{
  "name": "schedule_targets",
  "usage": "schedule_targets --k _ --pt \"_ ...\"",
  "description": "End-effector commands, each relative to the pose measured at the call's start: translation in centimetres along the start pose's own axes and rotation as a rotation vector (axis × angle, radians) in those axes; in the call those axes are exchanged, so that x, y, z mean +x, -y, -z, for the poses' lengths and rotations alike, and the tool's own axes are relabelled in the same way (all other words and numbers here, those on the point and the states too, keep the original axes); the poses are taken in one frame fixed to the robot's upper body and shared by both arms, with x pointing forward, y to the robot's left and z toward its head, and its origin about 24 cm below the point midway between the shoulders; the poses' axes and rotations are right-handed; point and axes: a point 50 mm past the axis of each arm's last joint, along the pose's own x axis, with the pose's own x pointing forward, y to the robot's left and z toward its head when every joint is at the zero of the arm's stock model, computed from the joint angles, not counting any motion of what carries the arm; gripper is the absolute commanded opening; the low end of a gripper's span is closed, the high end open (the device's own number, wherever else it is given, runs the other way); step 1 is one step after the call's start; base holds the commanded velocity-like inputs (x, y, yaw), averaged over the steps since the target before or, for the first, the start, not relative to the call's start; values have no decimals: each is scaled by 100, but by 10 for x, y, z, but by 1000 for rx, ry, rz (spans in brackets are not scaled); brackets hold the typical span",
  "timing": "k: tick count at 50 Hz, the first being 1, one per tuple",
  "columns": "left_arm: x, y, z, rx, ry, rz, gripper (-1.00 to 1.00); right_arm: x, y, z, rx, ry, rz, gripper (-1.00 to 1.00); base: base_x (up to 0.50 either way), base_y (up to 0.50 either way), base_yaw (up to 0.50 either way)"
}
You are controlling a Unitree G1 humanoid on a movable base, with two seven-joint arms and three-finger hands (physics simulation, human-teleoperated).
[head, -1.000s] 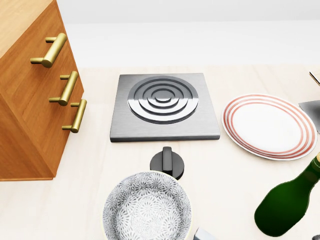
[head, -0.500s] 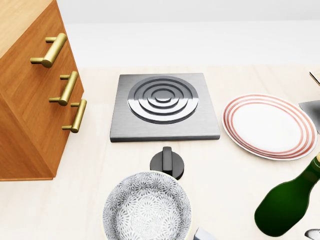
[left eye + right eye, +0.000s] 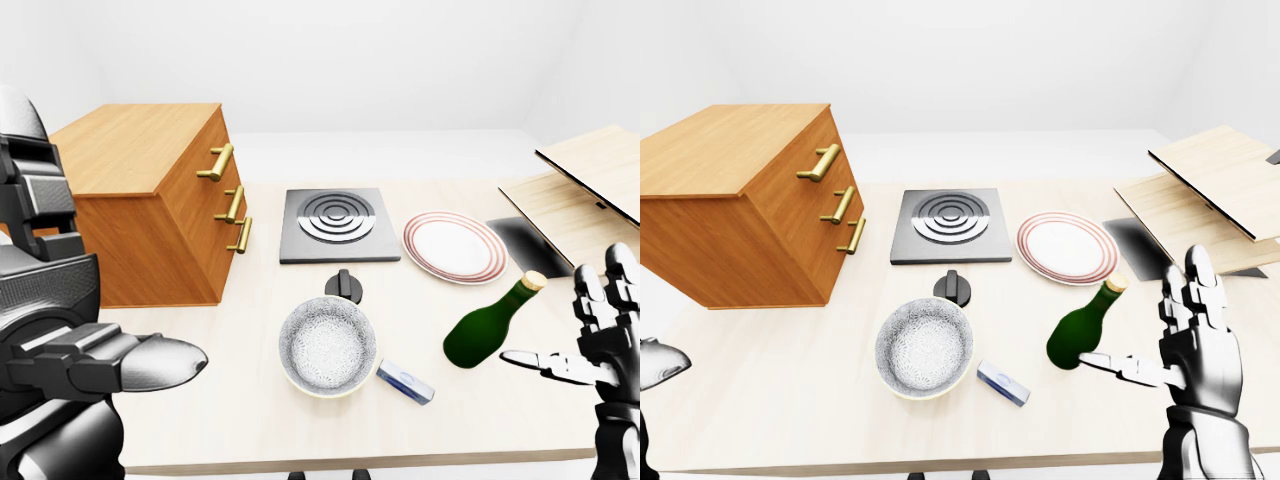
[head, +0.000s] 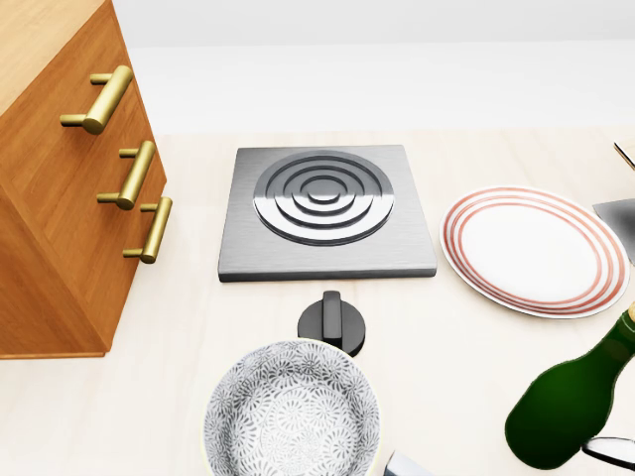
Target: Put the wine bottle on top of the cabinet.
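The green wine bottle (image 3: 1084, 329) lies on its side on the pale table, its cork end pointing up-right toward the striped plate. My right hand (image 3: 1160, 335) is open just right of the bottle. Its thumb reaches toward the bottle's fat end, and I cannot tell whether it touches. The thumb tip (image 4: 612, 452) shows at the head view's bottom right, beside the bottle (image 4: 573, 404). The wooden cabinet (image 3: 150, 195) with three brass handles stands at the table's left, its top bare. My left hand (image 3: 150, 362) hovers high at the left, close to the camera, fingers stretched out, holding nothing.
Between cabinet and bottle are a grey hob plate (image 3: 334, 222), a black knob (image 3: 344, 285), a patterned bowl (image 3: 327, 345) and a small blue-and-white block (image 3: 404, 381). A red-ringed plate (image 3: 454, 246) lies above the bottle. Wooden boards (image 3: 590, 190) overhang the table's right.
In the head view my right thumb tip has crept in from the bottom-right corner toward the bottle's base. The bottle and everything else have stayed put.
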Motion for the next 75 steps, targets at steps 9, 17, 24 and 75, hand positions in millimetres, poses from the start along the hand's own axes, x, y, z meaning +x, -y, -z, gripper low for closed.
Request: schedule_targets --k 9,17,24,75 --pt "-2 0 1 22 12 7 100 11 -6 19 29 -64 -7 100 0 0 0" --pt "-1 0 0 19 19 6 100 15 -10 20 31 -67 -15 100 0 0 0" --pt "-2 1 1 21 13 7 100 18 -11 26 43 -87 -15 100 0 0 0" --pt "-7 -5 -2 118 62 19 100 29 -41 35 114 -108 -68 -100 0 0 0"
